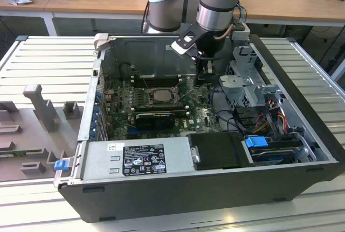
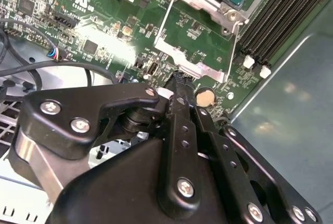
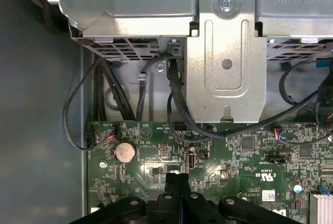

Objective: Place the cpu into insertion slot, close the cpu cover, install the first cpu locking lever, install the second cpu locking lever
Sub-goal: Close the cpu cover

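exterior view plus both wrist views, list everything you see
computer case: one, black, open, on the slatted table
circuit board: one, green, inside the case
cpu: one, pale silver, mid-board
coin battery: one, silver, near a board corner
power supply: one, silver-grey, along the case's near wall
cables: several, black, over the board
fixtures: several, grey, table, exterior view's left
arm: one, silver-grey, reaching into the case
gripper: one, black, shut, low over the board near the battery

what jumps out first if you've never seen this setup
The robot arm reaching down into an open computer case dominates the exterior view. Its gripper, shut, hangs low over the green circuit board, near the cpu sitting in the insertion slot mid-board.
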`<state>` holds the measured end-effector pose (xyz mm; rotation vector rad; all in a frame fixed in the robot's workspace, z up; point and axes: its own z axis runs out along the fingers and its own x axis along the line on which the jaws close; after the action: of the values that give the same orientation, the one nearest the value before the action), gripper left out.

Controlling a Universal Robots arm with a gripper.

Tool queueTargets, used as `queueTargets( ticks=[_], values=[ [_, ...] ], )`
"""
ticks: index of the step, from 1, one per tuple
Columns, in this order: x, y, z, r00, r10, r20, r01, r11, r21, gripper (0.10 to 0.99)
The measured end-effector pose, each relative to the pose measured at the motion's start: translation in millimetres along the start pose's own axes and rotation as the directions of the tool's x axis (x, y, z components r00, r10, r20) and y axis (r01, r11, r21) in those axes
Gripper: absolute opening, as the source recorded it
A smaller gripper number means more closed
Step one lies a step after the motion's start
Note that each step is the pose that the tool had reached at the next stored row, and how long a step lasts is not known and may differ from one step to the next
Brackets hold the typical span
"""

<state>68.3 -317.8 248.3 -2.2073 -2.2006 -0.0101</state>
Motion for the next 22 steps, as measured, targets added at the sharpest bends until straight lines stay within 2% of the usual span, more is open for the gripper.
queueTargets(
  ticks=[1,3,16,22],
  values=[
    [0.0,-0.8,-0.3,1.0000,0.000,0.0000,0.000,1.0000,0.004,0.106],
    [-0.1,-2.5,-0.5,1.0000,0.000,0.0003,0.000,1.0000,0.006,0.106],
    [-0.1,-18.2,-0.2,1.0000,0.000,0.0003,0.000,1.0000,0.006,0.106],
    [-0.1,-22.0,-0.2,1.0000,0.000,0.0002,0.000,1.0000,0.006,0.106]
  ],
)
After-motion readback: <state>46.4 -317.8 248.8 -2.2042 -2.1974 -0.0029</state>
